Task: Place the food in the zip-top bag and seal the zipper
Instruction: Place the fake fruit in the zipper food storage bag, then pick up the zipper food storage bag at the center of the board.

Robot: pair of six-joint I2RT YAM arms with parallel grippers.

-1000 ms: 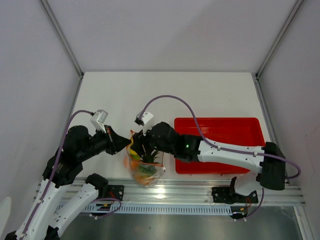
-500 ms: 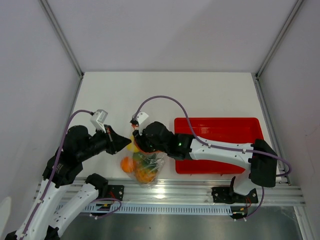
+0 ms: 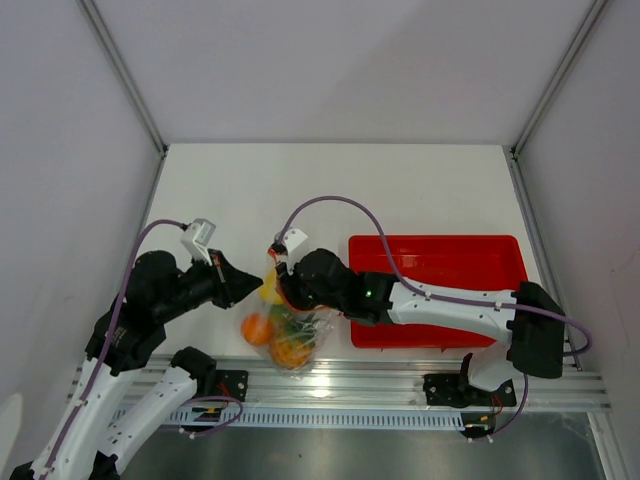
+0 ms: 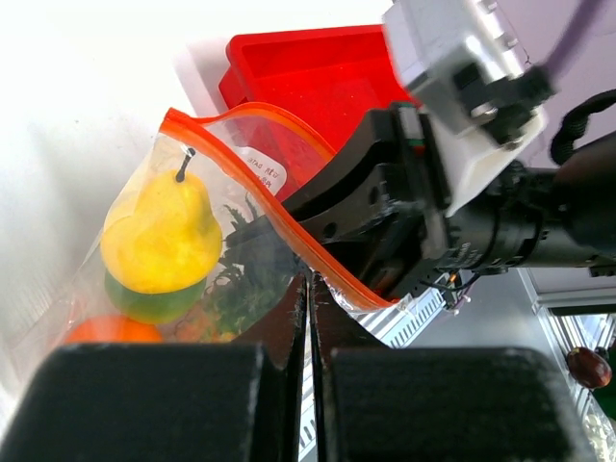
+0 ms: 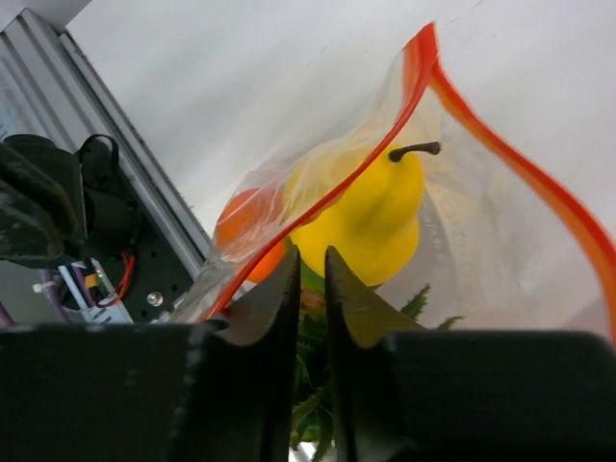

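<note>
Looks to be past the loading and into the sealing. Just left of the red tray [image 3: 440, 250], above the near edge of the worktop [image 3: 330, 190]: the zip-top bag [image 3: 292, 335], standing open between the two arms. Inside it, seen through the film: a yellow pear-shaped fruit [image 4: 159, 236] on top, a green round fruit [image 4: 154, 300] right under it, the orange ball [image 3: 257, 328] on the side away from the tray, and the pineapple [image 3: 291, 352] lowest, leaves pointing up. Left gripper [image 4: 308, 289] pressed together, empty, close to the bag's lip. Right gripper [image 5: 310, 255] drawn almost together with only a slit left, and its fingertips inside the open bag between the lips, holding neither, as far as the wrist view tells. Gapes wide between the two lips of the strip, so not sealed yet. Next, probably: bring both lips flat together inside one pinch, then press and slide along the strip toward the tray end while holding the far end taut. Calls for a firm squeeze, a straight pull, and no leaf or stem trapped in the track.
</note>
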